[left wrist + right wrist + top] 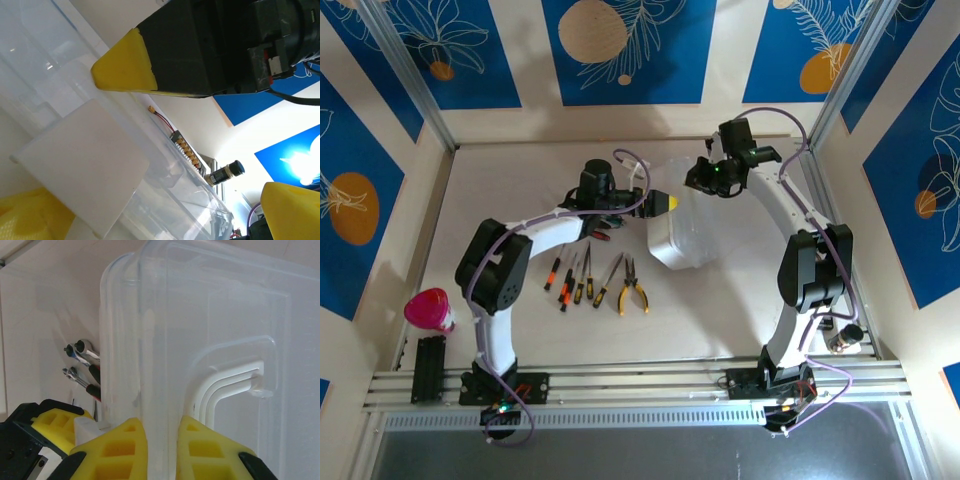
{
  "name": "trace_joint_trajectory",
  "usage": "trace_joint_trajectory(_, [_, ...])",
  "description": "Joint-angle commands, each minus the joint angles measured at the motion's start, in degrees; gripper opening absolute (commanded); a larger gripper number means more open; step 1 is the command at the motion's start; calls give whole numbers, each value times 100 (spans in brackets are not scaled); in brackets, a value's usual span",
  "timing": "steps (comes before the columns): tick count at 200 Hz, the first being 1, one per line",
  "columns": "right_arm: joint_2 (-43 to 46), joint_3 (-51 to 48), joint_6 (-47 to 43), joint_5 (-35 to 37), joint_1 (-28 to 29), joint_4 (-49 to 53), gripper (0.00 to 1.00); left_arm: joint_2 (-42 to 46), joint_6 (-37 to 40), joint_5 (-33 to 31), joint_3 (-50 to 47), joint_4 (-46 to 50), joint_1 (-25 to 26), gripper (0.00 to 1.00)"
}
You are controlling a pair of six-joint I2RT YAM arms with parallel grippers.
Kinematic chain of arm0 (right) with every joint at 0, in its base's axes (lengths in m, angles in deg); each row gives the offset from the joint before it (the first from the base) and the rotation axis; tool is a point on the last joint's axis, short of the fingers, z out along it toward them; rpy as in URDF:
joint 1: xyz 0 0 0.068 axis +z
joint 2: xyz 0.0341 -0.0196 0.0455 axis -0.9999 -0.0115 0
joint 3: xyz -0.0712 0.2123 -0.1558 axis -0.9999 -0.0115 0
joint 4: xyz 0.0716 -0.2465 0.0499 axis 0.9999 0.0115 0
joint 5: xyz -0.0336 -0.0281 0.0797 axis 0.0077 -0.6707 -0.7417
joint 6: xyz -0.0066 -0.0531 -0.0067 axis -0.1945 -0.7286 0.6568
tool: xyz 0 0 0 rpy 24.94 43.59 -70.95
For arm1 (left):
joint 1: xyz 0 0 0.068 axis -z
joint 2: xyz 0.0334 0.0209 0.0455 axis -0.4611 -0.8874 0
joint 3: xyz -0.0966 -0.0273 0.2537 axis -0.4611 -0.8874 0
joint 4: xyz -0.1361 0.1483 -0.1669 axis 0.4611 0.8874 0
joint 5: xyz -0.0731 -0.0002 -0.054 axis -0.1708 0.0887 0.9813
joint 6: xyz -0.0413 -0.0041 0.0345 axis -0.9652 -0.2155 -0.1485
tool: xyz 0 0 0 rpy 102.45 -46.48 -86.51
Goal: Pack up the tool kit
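The clear plastic case [682, 228] stands right of centre, its lid shut. My right gripper [708, 177] comes from above and is shut on the case's clear edge [160, 365], one yellow finger [112, 450] on each side. My left gripper [661, 204] is at the case's left side, open, with the white latch flap [80, 160] between its spread fingers [125, 67]. Screwdrivers [570, 280] and the yellow-handled pliers [633, 292] lie in a row on the table in front of the left arm. Metal wrenches [82, 347] with red-and-black grips lie beside the case.
A pink cup [430, 310] stands at the near left by the left arm's base. A small dark-capped bottle [225, 172] [842, 340] sits near the right arm's base. The aluminium frame and wall panels close in the table on all sides.
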Motion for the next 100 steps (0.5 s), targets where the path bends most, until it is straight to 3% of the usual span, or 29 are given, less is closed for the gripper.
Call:
trace_joint_trajectory(1, [-40,318,-100,-451,219,361,3,-560,-92,-32,-165,852,20,99])
trace_joint_trajectory(100, [-60,447,-124,-156,265,576,3,-598,-76,39,-60,859,-111,98])
